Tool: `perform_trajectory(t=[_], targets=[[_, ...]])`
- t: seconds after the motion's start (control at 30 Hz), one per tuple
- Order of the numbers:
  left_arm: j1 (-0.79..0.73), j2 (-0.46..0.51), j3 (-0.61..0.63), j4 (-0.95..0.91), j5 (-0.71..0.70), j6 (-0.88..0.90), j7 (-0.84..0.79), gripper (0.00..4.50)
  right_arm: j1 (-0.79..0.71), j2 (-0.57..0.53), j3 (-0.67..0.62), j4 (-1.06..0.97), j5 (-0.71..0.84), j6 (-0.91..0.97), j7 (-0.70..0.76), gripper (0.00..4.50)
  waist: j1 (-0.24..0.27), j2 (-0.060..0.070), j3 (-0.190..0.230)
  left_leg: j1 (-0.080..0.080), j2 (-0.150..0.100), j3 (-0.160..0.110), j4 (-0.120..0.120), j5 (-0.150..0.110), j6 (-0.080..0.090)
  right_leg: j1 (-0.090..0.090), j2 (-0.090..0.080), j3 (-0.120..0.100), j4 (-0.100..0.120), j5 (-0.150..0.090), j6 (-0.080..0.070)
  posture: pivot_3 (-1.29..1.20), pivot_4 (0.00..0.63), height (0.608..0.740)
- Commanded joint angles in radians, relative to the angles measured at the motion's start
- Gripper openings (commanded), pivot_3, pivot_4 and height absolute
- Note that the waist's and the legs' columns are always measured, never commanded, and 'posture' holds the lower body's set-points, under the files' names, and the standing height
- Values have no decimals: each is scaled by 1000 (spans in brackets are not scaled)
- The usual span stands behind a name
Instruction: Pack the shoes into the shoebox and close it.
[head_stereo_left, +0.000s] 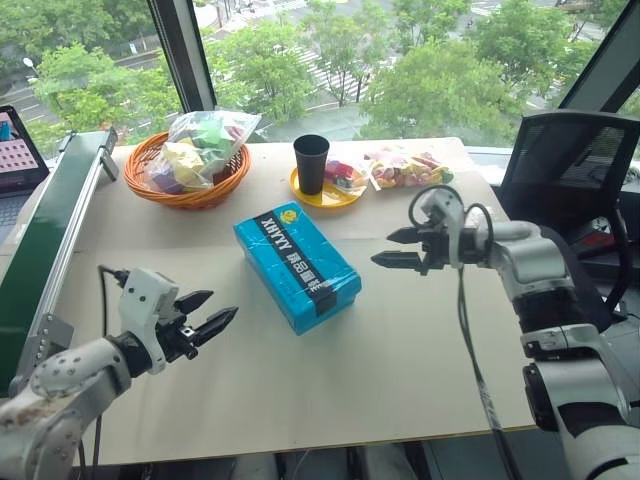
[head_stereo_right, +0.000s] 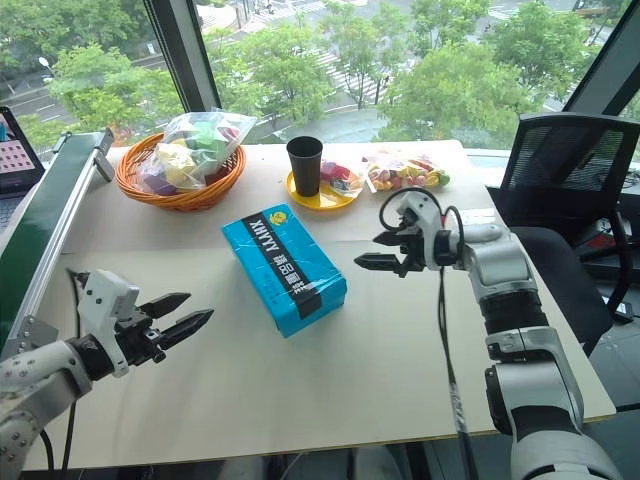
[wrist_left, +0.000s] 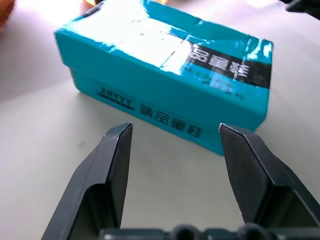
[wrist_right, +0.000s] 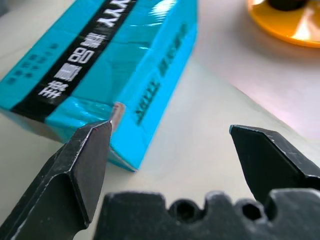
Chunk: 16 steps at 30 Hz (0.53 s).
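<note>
A closed turquoise-blue cardboard shoebox (head_stereo_left: 296, 264) is seen on the beige counter (head_stereo_left: 400, 370), between the left gripper (head_stereo_left: 212, 318) and right gripper (head_stereo_left: 392, 248), whose jaws are parted and empty.

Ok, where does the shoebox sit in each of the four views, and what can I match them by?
Left eye view: shoebox, lid shut, at table centre, set diagonally.
Right eye view: same spot, slightly left of centre.
Left wrist view: across the upper half, beyond that gripper's open jaws.
Right wrist view: upper left, one corner near a jaw.
Shared landmark: the black band with white lettering on the lid.
</note>
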Motion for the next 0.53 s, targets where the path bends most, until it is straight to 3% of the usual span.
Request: perform_trajectory(t=[0.03,0.1,0.2,0.33,0.53], targets=[[113,-104,-128,74,182,-178,70,2940,153,67,-80,60,-23,-220,-194,4466,0,0,0,3,0,0,-1,0,0,3,0,0,-2,0,0,0,150,737],[168,-128,-195,131,283,-281,75,2940,224,90,-73,54,-65,-324,-268,4466,0,0,0,3,-1,1,-1,0,1,3,-1,1,-2,0,0,0,150,737],[205,-234,-223,250,388,-432,171,2940,274,145,-75,42,1,-207,-247,4466,-8,4,-1,1,-1,1,-1,0,0,0,0,3,0,0,0,0,150,737],[209,-342,-243,378,474,-561,258,2940,368,202,4,-38,-76,-308,-307,4466,-5,1,-4,5,2,1,-1,0,1,4,1,3,0,0,0,0,150,737],[207,-432,-256,428,456,-626,261,2940,438,271,29,-50,-134,-419,-420,4466,-6,-2,-9,5,2,1,-1,0,1,4,0,3,1,0,1,0,150,737]])
